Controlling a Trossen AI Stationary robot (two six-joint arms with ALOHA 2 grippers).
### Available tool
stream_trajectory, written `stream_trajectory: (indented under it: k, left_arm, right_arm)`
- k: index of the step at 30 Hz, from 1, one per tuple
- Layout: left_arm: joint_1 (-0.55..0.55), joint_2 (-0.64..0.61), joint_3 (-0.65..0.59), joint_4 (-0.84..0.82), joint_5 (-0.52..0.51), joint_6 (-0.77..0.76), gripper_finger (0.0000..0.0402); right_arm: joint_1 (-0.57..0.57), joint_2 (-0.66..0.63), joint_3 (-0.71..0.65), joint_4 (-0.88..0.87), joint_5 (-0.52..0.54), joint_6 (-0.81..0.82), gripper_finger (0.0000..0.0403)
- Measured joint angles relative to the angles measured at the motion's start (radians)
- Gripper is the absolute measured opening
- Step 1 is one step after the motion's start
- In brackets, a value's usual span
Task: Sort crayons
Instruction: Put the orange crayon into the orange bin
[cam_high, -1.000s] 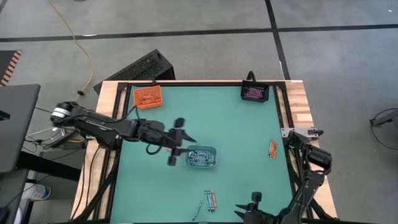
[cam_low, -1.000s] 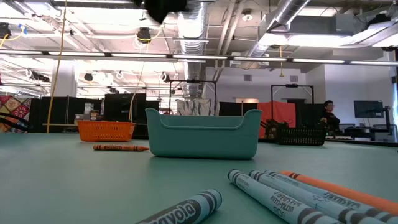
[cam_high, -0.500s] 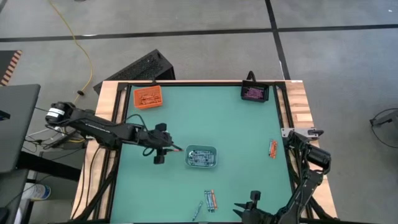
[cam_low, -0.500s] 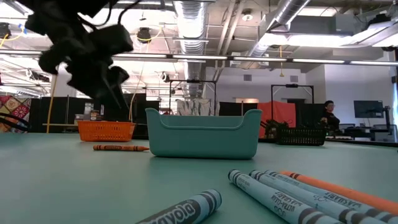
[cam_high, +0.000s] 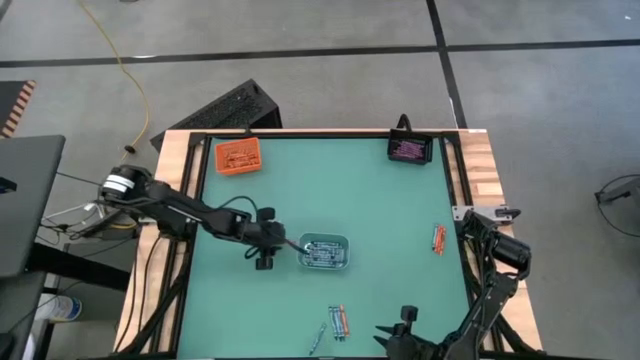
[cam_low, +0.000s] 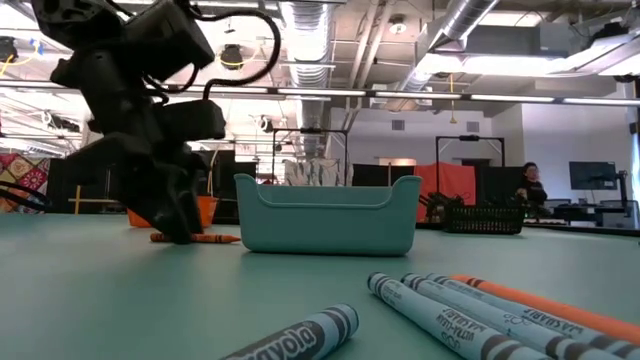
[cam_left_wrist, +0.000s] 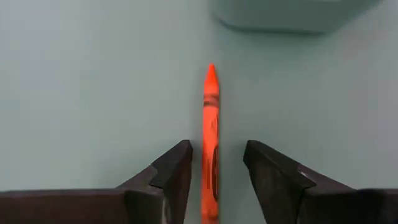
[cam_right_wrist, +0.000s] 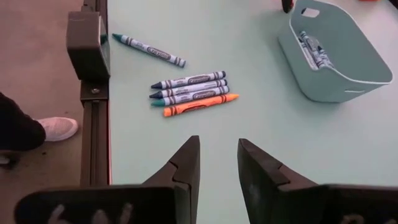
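Observation:
An orange-red crayon (cam_left_wrist: 210, 134) lies flat on the green table just left of the grey-blue tray (cam_high: 325, 252); it also shows in the low view (cam_low: 205, 238). My left gripper (cam_left_wrist: 216, 165) is low over it, open, one finger on each side of the crayon, not touching it; it also shows in the high view (cam_high: 268, 250). Several grey-blue crayons and one orange one (cam_right_wrist: 193, 92) lie near the near edge, with one more grey-blue crayon (cam_right_wrist: 149, 50) apart from them. My right gripper (cam_right_wrist: 217, 165) waits open at the near edge.
The grey-blue tray holds blue crayons (cam_right_wrist: 311, 46). An orange tray (cam_high: 238, 156) stands at the far left and a black tray (cam_high: 409, 149) with purple-pink crayons at the far right. Orange crayons (cam_high: 438, 238) lie near the right edge.
My left gripper has gone from above the grey-blue tray toward the table's left, then come down beside the tray over the orange-red crayon. The crayon has stayed where it was.

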Motion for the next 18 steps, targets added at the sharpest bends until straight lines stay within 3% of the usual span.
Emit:
stream_trajectory:
  k: [8, 18]
  left_arm:
    - [-0.020, 0.027, 0.038, -0.053, -0.034, 0.033, 0.0014]
    - [-0.018, 0.020, 0.131, -0.192, -0.146, 0.094, 0.0002]
  right_arm:
    - [0.000, 0.000, 0.000, -0.010, 0.000, -0.002, 0.0100]
    - [0.000, 0.000, 0.000, -0.008, -0.001, -0.002, 0.0100]
